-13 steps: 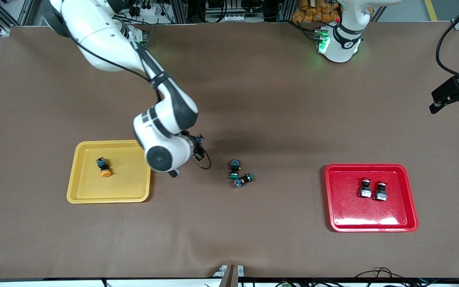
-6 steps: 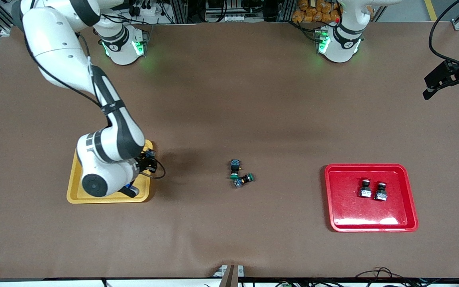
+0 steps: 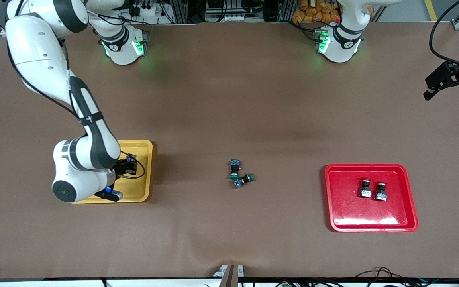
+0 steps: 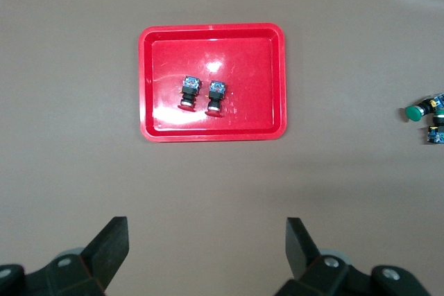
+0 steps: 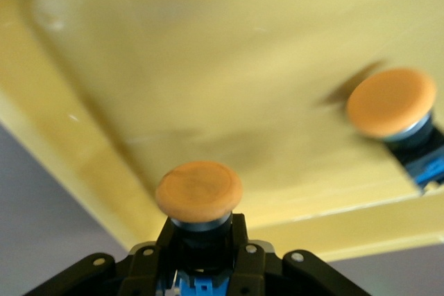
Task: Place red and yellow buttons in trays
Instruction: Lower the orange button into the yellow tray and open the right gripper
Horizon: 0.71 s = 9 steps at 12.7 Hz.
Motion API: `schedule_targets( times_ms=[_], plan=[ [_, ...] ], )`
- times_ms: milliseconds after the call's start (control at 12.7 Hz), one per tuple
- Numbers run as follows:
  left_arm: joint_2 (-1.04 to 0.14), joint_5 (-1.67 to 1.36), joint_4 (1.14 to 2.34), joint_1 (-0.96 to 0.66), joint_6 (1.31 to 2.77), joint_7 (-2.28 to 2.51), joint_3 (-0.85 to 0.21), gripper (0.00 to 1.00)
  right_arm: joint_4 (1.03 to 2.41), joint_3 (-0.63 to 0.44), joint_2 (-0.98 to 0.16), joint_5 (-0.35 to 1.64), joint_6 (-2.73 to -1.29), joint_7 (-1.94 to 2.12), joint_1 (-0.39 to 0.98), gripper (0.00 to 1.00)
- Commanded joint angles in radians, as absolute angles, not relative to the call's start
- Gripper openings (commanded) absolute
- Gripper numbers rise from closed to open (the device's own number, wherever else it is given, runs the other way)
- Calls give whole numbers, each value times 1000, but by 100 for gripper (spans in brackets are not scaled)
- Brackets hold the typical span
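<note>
While the right gripper (image 5: 201, 268) hangs over the yellow tray (image 3: 144, 167) clamping one orange-yellow button (image 5: 200, 192), a second (image 5: 392, 102) lies below; two red buttons (image 4: 201, 95) fill the red tray (image 4: 211, 129) under the released left gripper (image 4: 208, 247).

Robot lab — alu frame racks (image 3: 197, 10), cables, brown-covered bench (image 3: 229, 99).

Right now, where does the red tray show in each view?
Front view: red tray toward the left arm's end of the table.
Left wrist view: whole tray, seen from the open left gripper.
Right wrist view: absent; right gripper holds a yellow button over the yellow tray.
Shared landmark: two red buttons side by side in it.
</note>
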State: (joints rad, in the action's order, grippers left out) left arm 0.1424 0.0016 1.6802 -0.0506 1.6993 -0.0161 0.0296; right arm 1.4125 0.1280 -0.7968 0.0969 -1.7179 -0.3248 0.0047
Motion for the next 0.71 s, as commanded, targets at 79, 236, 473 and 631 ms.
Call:
schedule_targets(
  times_ms=[79,236,473,631],
  plan=[
    [140,-14,1657,-41,1689,-20,29,100,1411,155,-785,100,-1717,-281,-11,100],
    [138,-11,1658,-43,1689,-23,28,100,1375,158,-782,100,-1724,-272,-11,100],
    [137,-12,1660,-41,1689,-26,28,100,1211,155,-782,86,-1732,-266,44,100],
    [137,-15,1657,-41,1689,-20,28,100,1128,146,-776,80,-1701,-262,48,100]
  ],
)
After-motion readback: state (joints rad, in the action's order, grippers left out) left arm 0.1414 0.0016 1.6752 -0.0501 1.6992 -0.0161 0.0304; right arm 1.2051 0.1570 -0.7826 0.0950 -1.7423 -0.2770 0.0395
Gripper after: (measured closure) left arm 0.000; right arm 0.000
